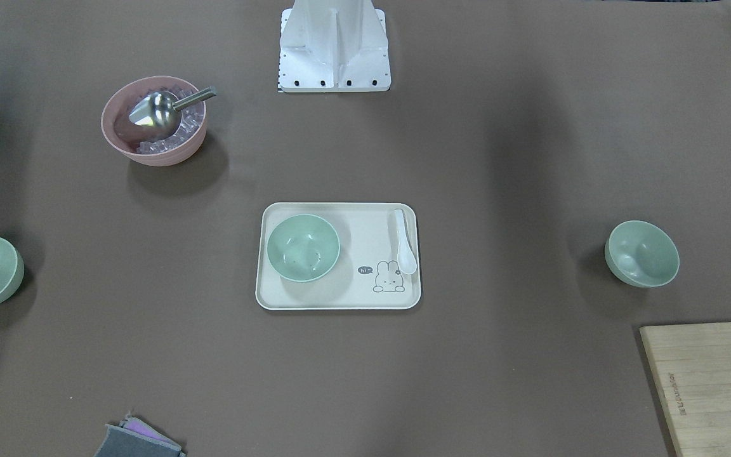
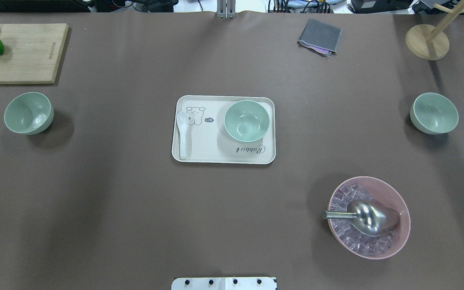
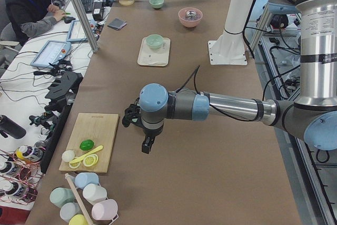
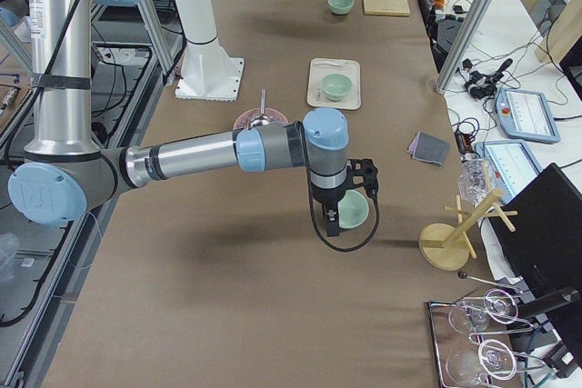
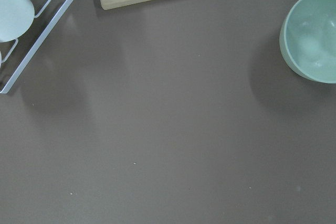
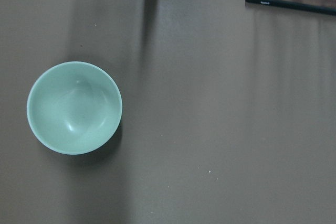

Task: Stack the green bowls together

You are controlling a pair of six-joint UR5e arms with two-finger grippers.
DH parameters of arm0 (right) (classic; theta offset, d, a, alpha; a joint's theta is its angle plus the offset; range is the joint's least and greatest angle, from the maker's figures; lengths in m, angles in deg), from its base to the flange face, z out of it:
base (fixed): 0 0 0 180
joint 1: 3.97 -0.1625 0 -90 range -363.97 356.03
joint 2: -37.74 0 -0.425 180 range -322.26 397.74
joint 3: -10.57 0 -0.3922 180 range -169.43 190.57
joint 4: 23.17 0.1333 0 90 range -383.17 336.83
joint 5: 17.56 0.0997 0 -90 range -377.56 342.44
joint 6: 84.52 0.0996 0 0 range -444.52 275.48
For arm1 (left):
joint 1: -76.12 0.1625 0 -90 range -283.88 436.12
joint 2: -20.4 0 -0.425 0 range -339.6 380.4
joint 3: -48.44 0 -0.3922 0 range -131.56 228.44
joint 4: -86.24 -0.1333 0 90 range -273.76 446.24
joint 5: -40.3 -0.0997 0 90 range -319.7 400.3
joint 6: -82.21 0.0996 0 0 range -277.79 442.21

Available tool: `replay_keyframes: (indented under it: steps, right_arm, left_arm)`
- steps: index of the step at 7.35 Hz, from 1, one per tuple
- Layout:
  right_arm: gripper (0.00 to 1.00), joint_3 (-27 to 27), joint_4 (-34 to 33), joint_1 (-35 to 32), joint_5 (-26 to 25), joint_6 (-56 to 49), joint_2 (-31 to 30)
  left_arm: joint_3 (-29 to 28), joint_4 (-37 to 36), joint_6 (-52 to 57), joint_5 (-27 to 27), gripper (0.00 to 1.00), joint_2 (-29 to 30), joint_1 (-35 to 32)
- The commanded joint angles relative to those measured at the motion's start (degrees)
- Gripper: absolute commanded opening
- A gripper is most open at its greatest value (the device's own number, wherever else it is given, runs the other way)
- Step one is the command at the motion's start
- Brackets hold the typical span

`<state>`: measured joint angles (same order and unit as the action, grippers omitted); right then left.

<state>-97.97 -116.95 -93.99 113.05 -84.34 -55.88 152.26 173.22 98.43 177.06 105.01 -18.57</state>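
Three pale green bowls stand upright and apart. One green bowl [image 2: 247,121] sits on the cream tray [image 2: 216,157] mid-table. A second green bowl [image 2: 28,112] stands at the table's left end and shows in the left wrist view [image 5: 312,35]. The third green bowl [image 2: 434,112] stands at the right end and shows in the right wrist view [image 6: 74,107]. My left gripper [image 3: 148,146] hangs high above the left end. My right gripper [image 4: 333,222] hangs above the right bowl [image 4: 355,209]. I cannot tell whether either is open or shut.
A pink bowl [image 2: 369,217] with ice and a metal scoop stands near front right. A white spoon [image 2: 182,133] lies on the tray. A cutting board [image 2: 18,52] with fruit is far left, a grey cloth [image 2: 319,37] and a wooden stand [image 2: 427,40] far right.
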Motion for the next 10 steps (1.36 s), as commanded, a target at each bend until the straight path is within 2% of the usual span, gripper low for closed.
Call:
replay_keyframes:
  steps: [1,4,6,8,9,10]
  right_arm:
    - [1.0,-2.1,-0.1,0.1,1.1,-0.3,-1.4]
    - [1.0,-1.0,-0.1,0.1,0.4,-0.6,-1.6]
    - [1.0,-1.1,0.0,1.5,1.1,-0.2,-1.4]
    - [1.0,-1.4,1.8,4.8,1.0,-0.1,-0.9]
    - [1.0,-0.4,5.4,6.5,0.8,0.1,-0.9]
    - [1.0,0.3,6.3,8.4,0.7,1.7,-0.4]
  left_arm:
    - [0.1,2.7,-0.4,0.0,0.98,0.1,-0.1]
    - [-1.8,3.0,-3.9,0.1,0.98,2.8,0.2]
    - [-4.7,8.7,-3.8,0.1,0.98,2.4,0.2]
    - [-4.3,15.0,-11.8,1.2,0.98,2.8,1.2]
    - [-5.1,14.7,-13.0,0.6,0.98,4.3,8.0]
    - [-7.5,15.4,-17.1,0.9,0.99,4.6,9.9]
